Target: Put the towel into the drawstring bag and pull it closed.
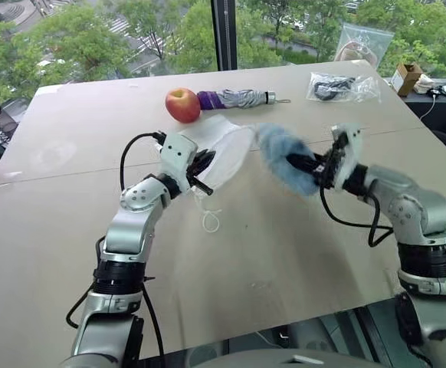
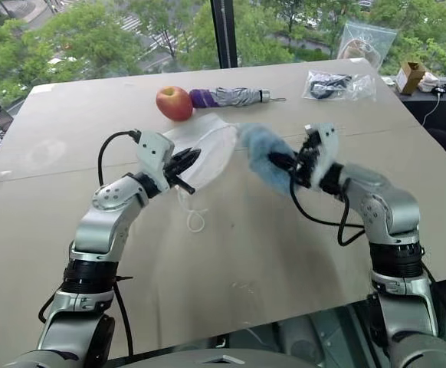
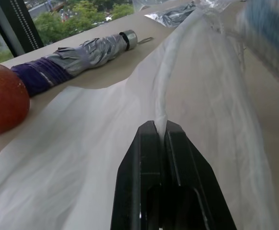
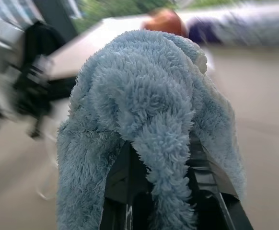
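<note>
Jaws clamped, the left gripper (image 3: pixel 159 125) pinches the bag (image 1: pixel 227 157) rim above the tabletop (image 1: pixel 284 261) while the right gripper (image 1: pixel 298 162) carries the towel (image 1: pixel 280 149) beside its mouth, which looks slack enough that the towel may snag.

Two robot arms meet over the middle of a tan surface (image 1: pixel 300 268), with open room in front and clutter at the back.

The near half of the surface is bare, so a hand could pass freely there. In the middle, the left gripper (image 1: pixel 202 165), jaws clamped on the rim of a white bag (image 1: pixel 227 153), and the right gripper (image 1: pixel 303 165), jaws closed on a blue towel (image 1: pixel 280 149), nearly meet, leaving only a narrow gap between bag and towel. Just behind the bag sit an apple (image 1: pixel 183 105) and a folded umbrella (image 1: pixel 234 98), blocking the way back. A clear packet (image 1: pixel 344 88) lies at the far right, well apart.
</note>
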Robot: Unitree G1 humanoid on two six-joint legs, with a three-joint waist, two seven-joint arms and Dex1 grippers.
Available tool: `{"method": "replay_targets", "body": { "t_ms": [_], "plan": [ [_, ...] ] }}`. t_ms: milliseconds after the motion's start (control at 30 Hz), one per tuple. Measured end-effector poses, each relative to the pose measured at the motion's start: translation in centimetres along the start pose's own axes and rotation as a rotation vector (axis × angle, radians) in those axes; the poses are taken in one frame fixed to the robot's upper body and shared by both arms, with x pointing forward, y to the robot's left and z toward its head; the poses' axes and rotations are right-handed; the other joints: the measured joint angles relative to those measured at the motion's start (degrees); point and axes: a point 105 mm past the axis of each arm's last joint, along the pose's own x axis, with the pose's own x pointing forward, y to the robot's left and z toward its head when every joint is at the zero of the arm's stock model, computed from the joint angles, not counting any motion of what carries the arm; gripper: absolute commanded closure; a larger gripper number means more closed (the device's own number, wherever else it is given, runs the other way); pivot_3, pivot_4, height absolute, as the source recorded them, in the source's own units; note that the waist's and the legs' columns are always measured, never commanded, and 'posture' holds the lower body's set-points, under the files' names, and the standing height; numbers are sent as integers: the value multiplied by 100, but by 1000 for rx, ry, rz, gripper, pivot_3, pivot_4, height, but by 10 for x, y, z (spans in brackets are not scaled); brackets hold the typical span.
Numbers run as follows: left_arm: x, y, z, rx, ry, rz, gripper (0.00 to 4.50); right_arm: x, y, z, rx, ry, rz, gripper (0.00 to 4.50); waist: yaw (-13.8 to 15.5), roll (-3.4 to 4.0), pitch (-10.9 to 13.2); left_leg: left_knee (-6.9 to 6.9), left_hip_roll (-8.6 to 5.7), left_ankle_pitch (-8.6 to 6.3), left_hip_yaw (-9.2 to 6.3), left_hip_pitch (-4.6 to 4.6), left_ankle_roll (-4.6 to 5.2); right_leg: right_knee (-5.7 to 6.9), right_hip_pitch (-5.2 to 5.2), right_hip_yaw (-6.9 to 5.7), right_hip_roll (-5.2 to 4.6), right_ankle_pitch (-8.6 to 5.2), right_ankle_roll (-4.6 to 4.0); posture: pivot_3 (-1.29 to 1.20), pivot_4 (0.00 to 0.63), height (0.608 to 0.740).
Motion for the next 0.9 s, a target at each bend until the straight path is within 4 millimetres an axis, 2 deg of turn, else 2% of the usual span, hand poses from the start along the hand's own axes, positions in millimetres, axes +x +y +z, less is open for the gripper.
{"method": "replay_targets", "body": {
  "t_ms": [33, 100, 200, 300, 400, 467, 567, 667, 767, 833, 900],
  "plan": [
    [0, -1, 1, -3, 1, -5, 4500, 6, 9, 5, -9, -18, 26, 4484, 7, 0, 0, 1, -1, 0, 0, -3, 0, -2, 0, -3, -1, 0, 0, 0, 150, 740],
    [1, -3, 1, -19, -1, -20, 4500, 18, 21, 1, -9, -5, 58, 4484, 23, 0, 0, 2, -2, 0, 2, -12, 0, -10, -1, -10, -4, 0, -1, 0, 150, 740],
    [1, -8, 6, -25, -10, -48, 4500, 27, 29, -28, -109, 151, 60, 4484, 70, 0, 0, 9, -8, 1, 4, -53, -1, -11, -38, -7, -13, 1, -1, 0, 150, 740],
    [1, -11, 9, -29, -20, -57, 4500, 27, 21, -68, -201, 332, 7, 4484, 119, 0, 0, 9, -14, 1, 10, -60, -2, -17, -40, -6, -20, 1, 0, 0, 150, 740],
    [2, -15, 11, -50, -30, -72, 4500, 26, 8, -87, -208, 398, -62, 4484, 123, -1, 1, 9, -15, 1, 14, -64, -2, -18, -43, -5, -20, 1, 0, 0, 150, 740],
    [1, -21, 15, -60, -39, -100, 4500, 33, 10, -82, -168, 348, -74, 4484, 105, -2, 1, 8, -11, 1, 11, -62, -2, -15, -45, -6, -15, 1, -1, 0, 150, 740],
    [-4, -47, 18, -93, -45, -216, 4500, 54, 19, -63, -20, 191, -87, 4484, 72, -1, 1, 5, -1, 1, 5, -57, -2, -4, -47, -7, 1, 1, -1, 0, 150, 740],
    [-10, -57, 24, -114, -51, -273, 4500, 68, 14, -60, 207, 96, -156, 4484, 97, 0, 2, 5, 2, 1, 2, -55, -2, 10, -50, -15, 2, 1, -4, 0, 150, 740],
    [-13, -69, 26, -136, -50, -331, 4500, 81, 18, -60, 368, 50, -171, 4484, 113, 1, 3, 9, -4, 2, 3, -56, -2, 11, -49, -13, -5, 1, -4, 0, 150, 740],
    [-13, -74, 27, -156, -48, -358, 4500, 84, 12, -59, 463, 19, -195, 4484, 117, 1, 2, 12, -6, 2, -1, -56, -3, 9, -47, -9, -10, 1, -3, 0, 150, 740],
    [-13, -80, 24, -180, -36, -390, 4500, 76, -7, -64, 634, -26, -259, 4484, 131, 1, 2, 14, -13, 2, 1, -58, -3, 0, -40, -10, -20, 1, -3, 0, 150, 740]
  ]
}}
